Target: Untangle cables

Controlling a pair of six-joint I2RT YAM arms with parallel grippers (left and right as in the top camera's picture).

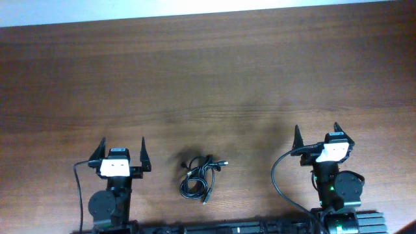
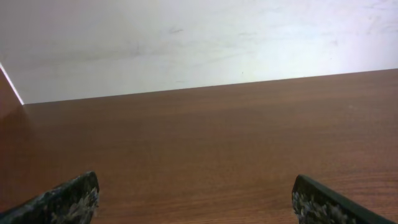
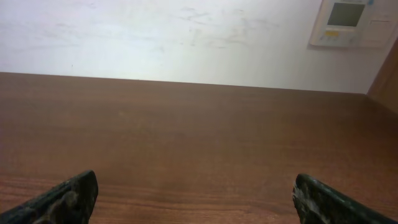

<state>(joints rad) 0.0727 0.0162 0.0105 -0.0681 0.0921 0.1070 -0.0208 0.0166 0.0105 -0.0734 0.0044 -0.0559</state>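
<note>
The cables point(image 1: 201, 176) lie as one small tangled bundle of thin black cords on the wooden table point(image 1: 208, 78), near its front edge and between the two arms. My left gripper point(image 1: 123, 147) stands open to the left of the bundle, apart from it, with nothing between its fingers. To the bundle's right my right gripper point(image 1: 318, 132) is also open and empty. Both wrist views show only the wide-spread fingertips point(image 2: 68, 200) point(image 3: 65, 200) over bare wood; the cables do not appear in them.
A pale wall point(image 2: 199, 37) rises behind the table's far edge. A white wall panel with a small display point(image 3: 351, 22) hangs at the upper right in the right wrist view. The arm bases point(image 1: 335, 208) sit at the front edge.
</note>
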